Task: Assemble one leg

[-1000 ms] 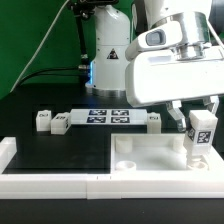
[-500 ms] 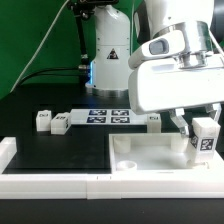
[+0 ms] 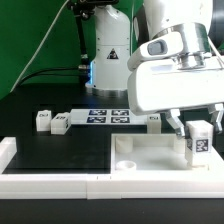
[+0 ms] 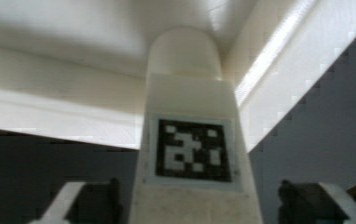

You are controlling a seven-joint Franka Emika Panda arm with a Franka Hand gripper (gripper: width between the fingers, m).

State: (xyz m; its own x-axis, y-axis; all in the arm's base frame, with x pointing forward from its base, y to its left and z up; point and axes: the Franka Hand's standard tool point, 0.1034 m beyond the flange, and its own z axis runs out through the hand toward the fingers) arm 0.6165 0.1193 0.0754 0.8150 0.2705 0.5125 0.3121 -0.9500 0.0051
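Note:
One white leg [image 3: 198,140] with a marker tag stands upright at the near corner of the large white square panel [image 3: 150,160], on the exterior view's right. My gripper [image 3: 194,122] is right above it, with a finger on each side. In the wrist view the leg [image 4: 193,130] fills the middle between my gripper [image 4: 201,205]. Dark gaps show between the leg and both fingers [image 4: 77,203], so the gripper is open around the leg. The leg's lower end shows at the panel's corner.
Three more legs lie at the back: two on the exterior view's left [image 3: 43,120] [image 3: 61,123] and one beside the marker board [image 3: 153,120]. The marker board [image 3: 100,116] lies between them. A white border frame [image 3: 50,180] runs along the front. The arm's base [image 3: 108,50] stands behind.
The leg was held tilted and higher. It has come down and now stands upright at the panel's corner. The fingers now stand apart from it.

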